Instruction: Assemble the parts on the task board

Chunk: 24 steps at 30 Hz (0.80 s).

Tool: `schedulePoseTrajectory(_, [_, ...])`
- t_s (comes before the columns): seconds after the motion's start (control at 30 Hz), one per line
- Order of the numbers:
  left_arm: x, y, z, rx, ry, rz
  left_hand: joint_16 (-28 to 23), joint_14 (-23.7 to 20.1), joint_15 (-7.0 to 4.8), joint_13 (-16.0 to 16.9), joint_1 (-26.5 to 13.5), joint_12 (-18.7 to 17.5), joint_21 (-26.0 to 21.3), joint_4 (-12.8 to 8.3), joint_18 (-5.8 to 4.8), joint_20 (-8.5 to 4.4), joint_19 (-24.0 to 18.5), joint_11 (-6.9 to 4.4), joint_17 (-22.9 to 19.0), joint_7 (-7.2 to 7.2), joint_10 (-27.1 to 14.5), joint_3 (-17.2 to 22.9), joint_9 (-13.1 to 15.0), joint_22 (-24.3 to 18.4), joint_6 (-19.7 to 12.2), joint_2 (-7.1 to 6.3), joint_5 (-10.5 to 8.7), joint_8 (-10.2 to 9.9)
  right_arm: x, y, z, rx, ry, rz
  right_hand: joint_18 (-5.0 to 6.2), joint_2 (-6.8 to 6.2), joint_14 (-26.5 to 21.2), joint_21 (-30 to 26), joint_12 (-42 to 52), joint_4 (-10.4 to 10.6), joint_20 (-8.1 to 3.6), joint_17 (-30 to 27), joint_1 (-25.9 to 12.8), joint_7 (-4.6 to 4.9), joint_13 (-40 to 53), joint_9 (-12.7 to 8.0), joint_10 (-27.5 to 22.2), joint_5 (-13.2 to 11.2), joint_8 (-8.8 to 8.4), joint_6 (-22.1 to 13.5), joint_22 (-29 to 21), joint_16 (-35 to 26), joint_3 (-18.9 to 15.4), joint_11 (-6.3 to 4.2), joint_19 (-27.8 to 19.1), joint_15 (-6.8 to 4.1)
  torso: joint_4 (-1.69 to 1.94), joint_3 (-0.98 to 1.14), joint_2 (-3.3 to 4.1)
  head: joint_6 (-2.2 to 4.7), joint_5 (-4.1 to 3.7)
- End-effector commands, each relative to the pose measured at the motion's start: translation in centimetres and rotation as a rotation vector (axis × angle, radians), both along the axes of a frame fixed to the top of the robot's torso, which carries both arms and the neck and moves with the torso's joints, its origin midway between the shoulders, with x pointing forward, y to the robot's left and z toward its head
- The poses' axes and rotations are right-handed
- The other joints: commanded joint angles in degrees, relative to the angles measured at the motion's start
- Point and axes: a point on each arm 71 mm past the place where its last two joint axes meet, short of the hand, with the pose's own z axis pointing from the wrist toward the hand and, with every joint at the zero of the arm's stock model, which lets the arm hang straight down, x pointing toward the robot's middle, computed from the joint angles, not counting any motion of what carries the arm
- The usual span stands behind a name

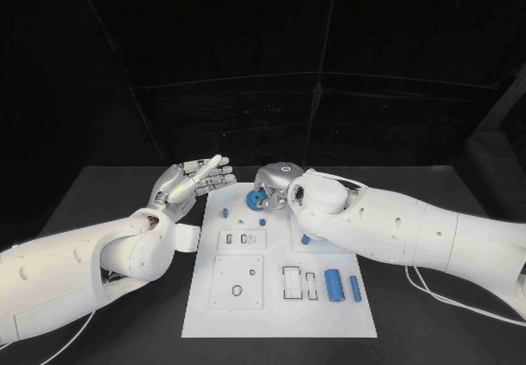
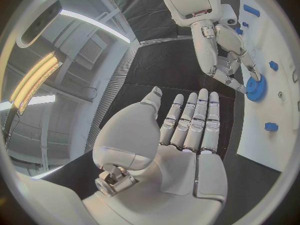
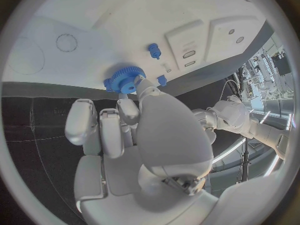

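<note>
Two hands out: my right hand (image 1: 287, 187) grasps the round blue toothed gear (image 1: 255, 200) at the white board's (image 1: 274, 319) far edge; my left hand (image 1: 198, 182) hovers released, fingers straight.

Blue gear (image 1: 255, 200) partly hidden behind the right robot hand (image 1: 287, 188).

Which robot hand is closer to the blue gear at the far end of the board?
The right robot hand: its fingers touch the blue gear on the task board. The left robot hand is open, off the board's left edge, apart from it.
</note>
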Motion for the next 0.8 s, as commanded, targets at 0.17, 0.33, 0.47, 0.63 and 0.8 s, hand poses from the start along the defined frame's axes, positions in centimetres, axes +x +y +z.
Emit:
schedulePoseTrajectory(0.17, [0.0,-0.1,0.2,-0.004,-0.011,-0.012,-0.2,0.2,0.25,0.0,0.0,0.3,-0.3,-0.3,0.77,-0.01,0.2,0.05,-0.1,3.52,-0.2,-0.2,0.0,-0.1,-0.3,-0.02,-0.18,-0.3,0.3,-0.1,0.0,-0.002,0.001,-0.022,-0.26,-1.36,3.3,0.1,-1.6,1.1,0.99,0.8,-2.8,0.96,-1.2,-0.5,-1.4,-2.6,-2.08,-5.5,-0.3,0.3,0.1,0.68,-0.3,1.06,-0.06,-0.01,-0.01,0.06,-0.02])
schedulePoseTrajectory(0.33, [0.0,-0.1,0.2,-0.003,-0.01,-0.012,-0.2,0.2,0.25,0.0,0.0,0.3,-0.3,-0.3,0.77,-0.01,0.2,0.05,-0.1,3.52,-0.2,-0.2,0.0,-0.1,-0.3,-0.02,-0.18,-0.3,0.4,-0.2,-0.2,-0.001,0.022,-0.026,-0.21,-2.06,3.3,0.0,-1.9,4.2,1.37,1.0,-6.8,1.21,-1.4,-0.4,-1.6,-4.9,-2.0,-6.7,-0.4,0.4,-0.2,1.01,-0.4,1.39,0.0,0.01,0.0,0.07,-0.06])
schedulePoseTrajectory(0.47, [0.0,-0.1,0.2,-0.003,-0.009,-0.011,-0.2,0.2,0.25,0.0,0.0,0.3,-0.3,-0.3,0.77,-0.01,0.2,0.05,-0.1,3.52,-0.2,-0.2,0.0,-0.1,-0.3,-0.02,-0.18,-0.3,0.4,-0.2,-0.2,0.008,0.03,-0.024,-0.2,-2.36,3.3,0.0,-1.6,4.7,1.58,1.1,-10.3,1.36,-1.1,-0.4,-1.5,-4.9,-1.97,-6.9,-0.4,0.4,-0.8,1.22,-0.5,1.57,-0.03,-0.01,0.0,0.1,-0.02])
schedulePoseTrajectory(0.63, [0.0,-0.1,0.2,-0.003,-0.009,-0.011,-0.2,0.2,0.25,0.0,0.0,0.3,-0.3,-0.3,0.77,-0.01,0.2,0.05,-0.1,3.52,-0.2,-0.2,0.0,-0.1,-0.3,-0.02,-0.18,-0.3,-0.1,-1.1,0.6,0.095,-0.027,-0.01,-0.3,-1.33,3.4,0.3,0.5,4.3,1.57,1.5,-11.1,1.15,0.6,-0.1,-0.6,-1.9,-1.54,-3.7,0.3,0.6,-1.7,1.06,-0.1,1.48,-0.07,0.06,-0.07,0.32,0.02])
schedulePoseTrajectory(0.8, [0.0,0.2,0.2,-0.001,-0.01,-0.004,-0.3,0.2,0.25,0.0,-0.1,0.3,-0.4,-0.3,0.76,-0.01,0.3,0.05,-0.1,3.52,-0.3,-0.1,0.0,-0.1,-0.3,0.04,-0.16,-0.3,-1.1,-4.1,1.5,0.225,-0.052,-0.001,-0.3,-1.18,3.4,0.4,1.4,3.6,1.44,1.4,-9.8,0.99,1.4,-0.1,-0.2,0.1,-1.58,-3.2,0.3,0.6,-1.8,0.87,-0.1,1.34,-0.35,0.04,-0.14,0.73,0.15])
